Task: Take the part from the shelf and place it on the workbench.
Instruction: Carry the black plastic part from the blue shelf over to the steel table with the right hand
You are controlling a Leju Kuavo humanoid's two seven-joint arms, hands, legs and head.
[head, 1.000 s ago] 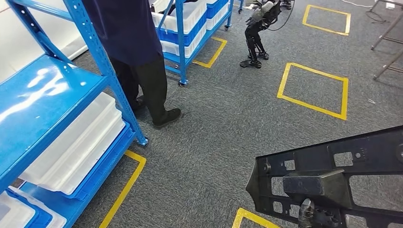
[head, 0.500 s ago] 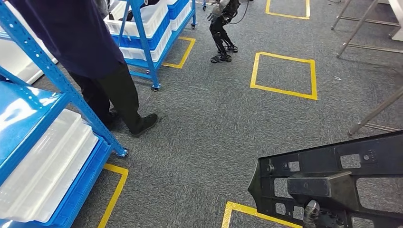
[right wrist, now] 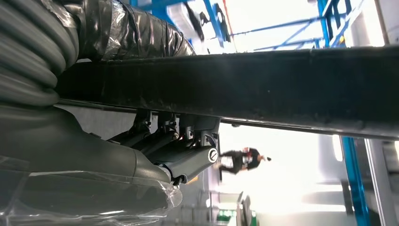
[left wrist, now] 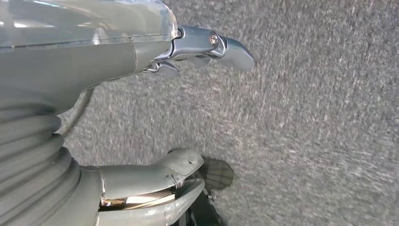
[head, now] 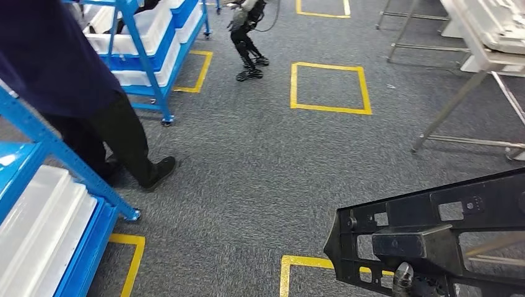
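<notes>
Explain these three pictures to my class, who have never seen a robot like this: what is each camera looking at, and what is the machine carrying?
This is a walking humanoid robot. The wide picture comes from its head, looking down at grey carpet with yellow tape squares, blue shelves, a person and a metal workbench. The other two come from wrist cameras. Its right hand grips a black part, a flat frame with cut-outs. Its left hand hangs over the floor, fingers apart, holding nothing.
</notes>
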